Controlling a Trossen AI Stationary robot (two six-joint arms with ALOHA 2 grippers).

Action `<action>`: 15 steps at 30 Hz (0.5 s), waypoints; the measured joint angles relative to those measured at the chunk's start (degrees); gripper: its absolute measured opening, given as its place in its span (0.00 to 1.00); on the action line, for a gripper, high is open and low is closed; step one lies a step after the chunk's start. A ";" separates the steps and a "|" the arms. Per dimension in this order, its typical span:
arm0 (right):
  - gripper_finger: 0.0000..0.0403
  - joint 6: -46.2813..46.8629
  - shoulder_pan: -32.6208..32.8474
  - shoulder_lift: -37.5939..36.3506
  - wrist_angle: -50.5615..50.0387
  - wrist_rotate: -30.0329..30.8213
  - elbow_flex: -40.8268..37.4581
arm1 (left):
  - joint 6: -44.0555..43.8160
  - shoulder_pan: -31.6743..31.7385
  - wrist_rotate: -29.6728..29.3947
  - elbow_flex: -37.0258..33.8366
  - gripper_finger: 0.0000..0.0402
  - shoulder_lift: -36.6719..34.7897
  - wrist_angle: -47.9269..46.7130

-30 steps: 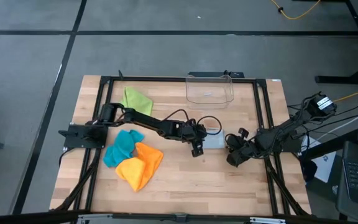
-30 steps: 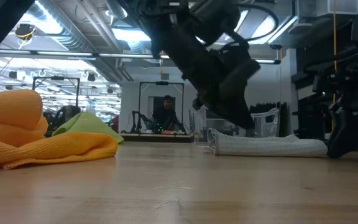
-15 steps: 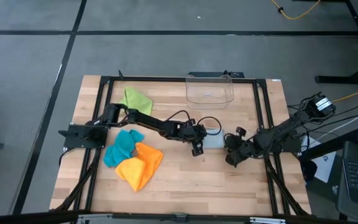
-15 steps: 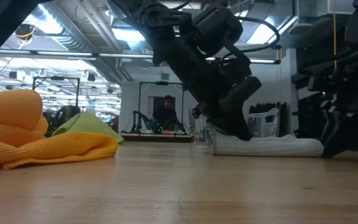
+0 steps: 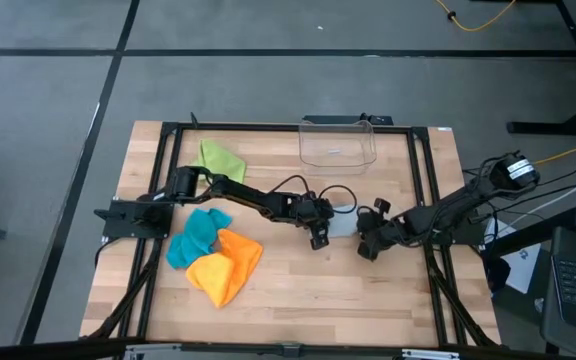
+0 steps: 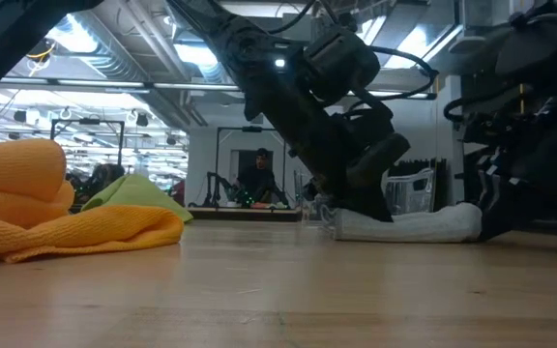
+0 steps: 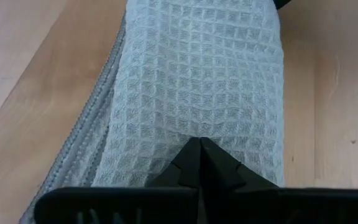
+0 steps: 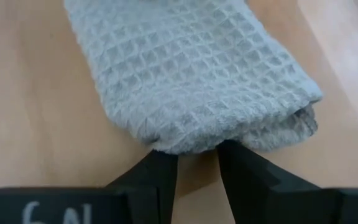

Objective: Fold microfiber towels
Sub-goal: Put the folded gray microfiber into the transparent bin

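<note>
Microfiber towels: orange (image 5: 224, 267), teal (image 5: 197, 236) and lime green (image 5: 218, 158) lie crumpled, unfolded, well to the left of the left hand (image 5: 317, 232). The grey towel (image 5: 343, 224), partly folded, lies on the worktop (image 5: 298, 290) between both hands; left hand closed upon it, right hand (image 5: 367, 236) part-open around its opposite end.

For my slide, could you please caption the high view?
Both grippers, left and right, meet at the grey towel mid-table.

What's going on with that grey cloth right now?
Left gripper shut on grey towel. Right gripper at its other end, fingers apart. Nothing blocking.
</note>
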 joint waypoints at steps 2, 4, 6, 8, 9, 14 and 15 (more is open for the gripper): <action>0.30 -1.97 -1.49 0.06 1.28 0.53 -0.04 | -0.02 0.00 0.34 -0.07 0.01 0.06 0.09; 0.30 -4.26 -3.03 0.06 2.90 0.72 -0.04 | -0.12 0.08 1.18 -0.07 0.01 0.09 0.08; 0.30 -6.22 -4.47 0.06 4.20 0.44 -0.04 | -0.91 0.04 1.13 -0.09 0.00 0.11 0.06; 0.30 -8.66 -5.87 0.04 6.48 -0.81 -0.04 | -1.03 0.02 1.21 -0.11 0.00 0.11 0.05; 0.30 -9.76 -6.51 0.02 7.71 -1.76 -0.04 | -1.09 0.02 1.23 -0.11 0.01 0.11 0.05; 0.30 -15.06 -8.91 -0.01 13.86 -4.72 0.04 | -1.09 0.02 1.36 -0.15 0.01 0.11 0.05; 0.30 -15.55 -9.34 -0.01 14.46 -5.13 0.07 | -1.11 0.02 1.39 -0.17 0.00 0.11 0.05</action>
